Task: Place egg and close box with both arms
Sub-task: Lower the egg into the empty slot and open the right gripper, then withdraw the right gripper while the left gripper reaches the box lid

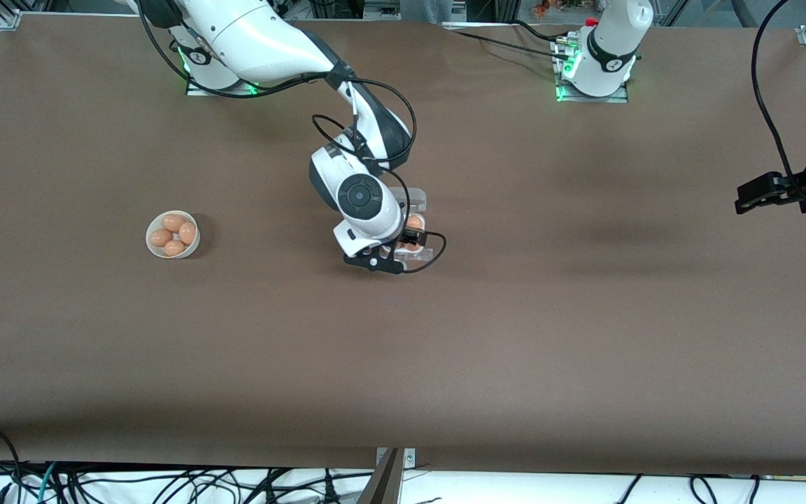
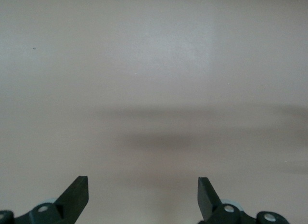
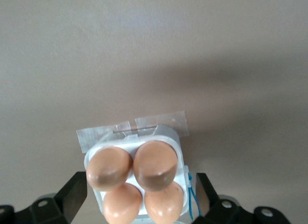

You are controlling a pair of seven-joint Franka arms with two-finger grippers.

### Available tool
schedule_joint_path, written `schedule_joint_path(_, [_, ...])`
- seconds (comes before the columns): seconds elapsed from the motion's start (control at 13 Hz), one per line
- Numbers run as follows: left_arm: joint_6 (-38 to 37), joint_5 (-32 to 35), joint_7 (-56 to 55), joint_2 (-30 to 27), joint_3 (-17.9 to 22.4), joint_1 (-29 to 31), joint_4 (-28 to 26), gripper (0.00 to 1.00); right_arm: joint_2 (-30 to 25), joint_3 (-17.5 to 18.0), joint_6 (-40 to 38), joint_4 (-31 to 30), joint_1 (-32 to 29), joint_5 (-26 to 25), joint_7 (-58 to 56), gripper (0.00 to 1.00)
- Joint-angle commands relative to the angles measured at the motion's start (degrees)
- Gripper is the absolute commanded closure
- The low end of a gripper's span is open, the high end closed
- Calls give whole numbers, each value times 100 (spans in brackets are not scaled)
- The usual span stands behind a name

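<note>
The box (image 3: 169, 136), a white tray, has an orange-brown egg (image 3: 154, 166) in each cell. Its clear lid (image 3: 144, 128) lies open, flat on the table, with tape strips along the tray's opposite edge. I cannot tell which egg is the task's own. My right gripper (image 3: 142, 188) is open just above the box, with one finger (image 3: 73, 192) on each side of the tray, holding nothing. In the front view the right gripper (image 1: 406, 246) covers most of the box (image 1: 417, 201) at mid-table. My left gripper (image 1: 742, 203) waits open and empty over bare table at the left arm's end; the left wrist view shows its fingers (image 2: 77, 195) apart.
A round white bowl (image 1: 154, 248) with several more eggs (image 1: 174, 234) stands toward the right arm's end of the table. Black cables hang from the right arm's wrist beside the box. The brown table top (image 1: 403, 364) spreads wide nearer the front camera.
</note>
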Motion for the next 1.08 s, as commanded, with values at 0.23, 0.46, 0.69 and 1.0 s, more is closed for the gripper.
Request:
schedule_joint_path(0.23, [-113,33,15,119,-110,-523,96,0,-182,-326,-131,88,-151,-479,-866,0])
schedule_joint_path(0.46, [-113,-379,-194,251,-146,-927,79,2,-532,-870,-366,-34,-195,-444,-1552,0])
schedule_joint_path(0.69, [-104,-977,-722,531,-146,-1375,70,21,-858,-1416,-902,-70,-230,-383,-1973,0])
schedule_joint_path(1.0, [-43,-1505,-1695,1049,-146,-1885,105,51,-1148,-1803,-1474,-70,-406,-374,-2545,0])
